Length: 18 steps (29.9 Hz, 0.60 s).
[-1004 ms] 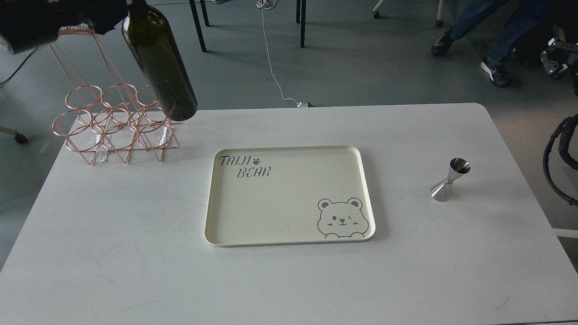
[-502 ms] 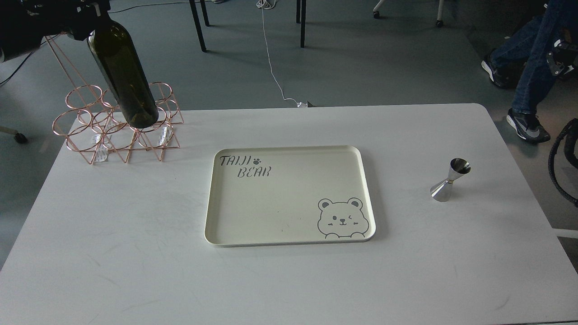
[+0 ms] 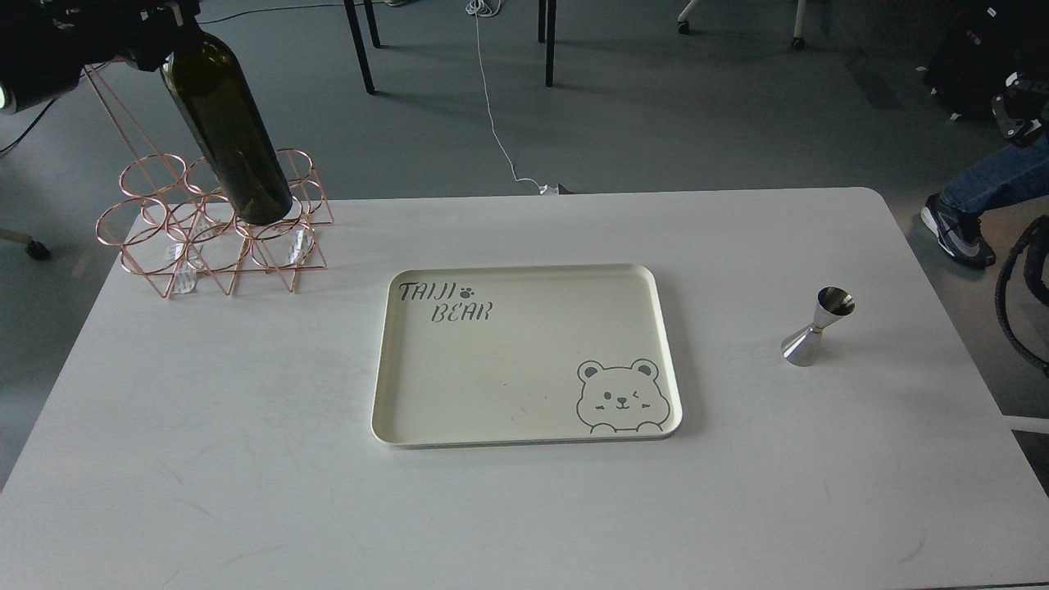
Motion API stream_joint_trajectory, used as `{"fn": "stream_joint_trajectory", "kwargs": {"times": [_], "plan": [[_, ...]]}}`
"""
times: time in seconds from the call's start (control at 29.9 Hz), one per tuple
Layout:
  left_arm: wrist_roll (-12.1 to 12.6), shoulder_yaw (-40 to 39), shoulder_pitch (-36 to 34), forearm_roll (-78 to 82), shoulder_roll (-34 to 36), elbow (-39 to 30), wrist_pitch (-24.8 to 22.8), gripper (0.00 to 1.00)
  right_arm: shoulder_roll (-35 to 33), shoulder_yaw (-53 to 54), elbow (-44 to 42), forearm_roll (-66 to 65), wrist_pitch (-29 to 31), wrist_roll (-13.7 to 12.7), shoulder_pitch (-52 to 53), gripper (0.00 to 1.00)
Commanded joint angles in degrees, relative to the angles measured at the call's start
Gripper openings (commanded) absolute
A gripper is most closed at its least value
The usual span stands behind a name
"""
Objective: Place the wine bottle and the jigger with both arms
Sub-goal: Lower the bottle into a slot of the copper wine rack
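A dark green wine bottle (image 3: 231, 131) hangs tilted in the air at the far left, neck up and base low over the copper wire rack (image 3: 205, 225). My left gripper (image 3: 156, 23) is a dark mass at the top left, shut on the bottle's neck. A steel jigger (image 3: 815, 326) stands upright on the white table (image 3: 246, 492) at the right. A cream tray (image 3: 524, 410) with a bear print lies in the middle, with nothing on it. A dark part at the right edge looks like my right gripper (image 3: 1016, 115), far above the jigger; its fingers cannot be told apart.
Black cables (image 3: 1012, 295) of the right arm loop at the right edge. A person's leg and shoe (image 3: 959, 221) are on the floor beyond the table's right corner. Chair legs (image 3: 361, 45) and a white cord (image 3: 492, 106) lie on the floor behind.
The left arm has carried the bottle leftward, from beside the rack to over its upper rings, then nudged it slightly right. The person at the right has shifted. The jigger has not moved.
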Motion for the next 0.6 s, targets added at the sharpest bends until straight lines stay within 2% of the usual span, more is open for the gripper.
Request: {"fn": "stream_joint_trajectory", "kwargs": {"times": [0.0, 0.27, 0.57], "plan": [[0.07, 0.72, 0.12, 0.06, -0.58, -0.01, 0.05, 0.09, 0.01, 0.0, -0.01, 0.0, 0.0, 0.0, 0.05, 0.99], [-0.1, 4.67, 0.12, -0.11, -0.75, 0.08, 3.21, 0.1, 0.01, 0.0, -0.1, 0.0, 0.61, 0.0, 0.05, 0.99], [-0.1, 5.64, 0.3, -0.64, -2.25, 2.36, 3.65, 0.12, 0.01, 0.0, -0.1, 0.0, 0.88, 0.0, -0.04, 0.99]]}}
